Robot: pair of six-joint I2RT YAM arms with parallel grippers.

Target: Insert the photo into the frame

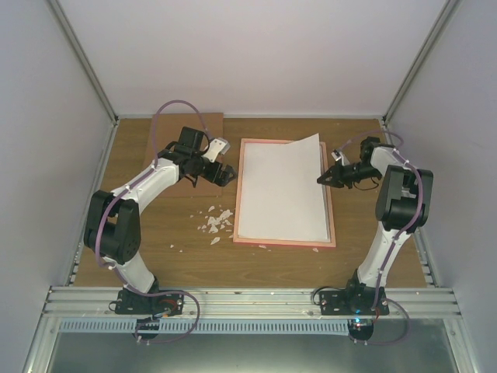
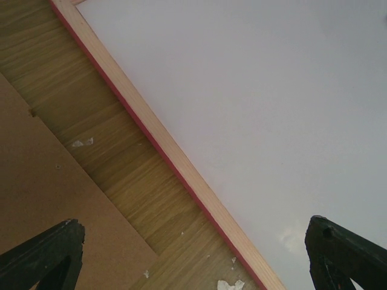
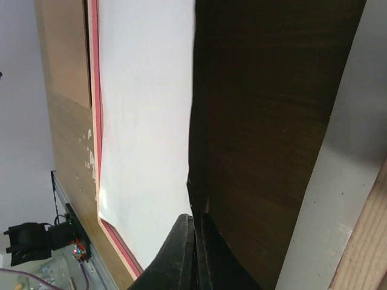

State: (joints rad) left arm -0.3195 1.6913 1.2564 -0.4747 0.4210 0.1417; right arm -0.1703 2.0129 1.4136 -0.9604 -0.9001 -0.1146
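Photo [image 1: 279, 186]: white back up, lying in the frame [image 1: 283, 242] at table [image 1: 272, 268] centre. Its 1 o'clock corner curls up off the frame.

Right gripper [image 1: 322, 179]: at the photo's 3 o'clock edge, fingers clenched on that edge. The wrist view shows the sheet running into the closed tips.

Left gripper [image 1: 227, 175]: at the frame's 9 o'clock side, jaws spread wide, grasping nothing.

Brown board [image 1: 206, 124]: flat on the table at 10 o'clock, partly under the left arm.

White scraps [image 1: 216, 221]: at 8 o'clock, just beside the frame.
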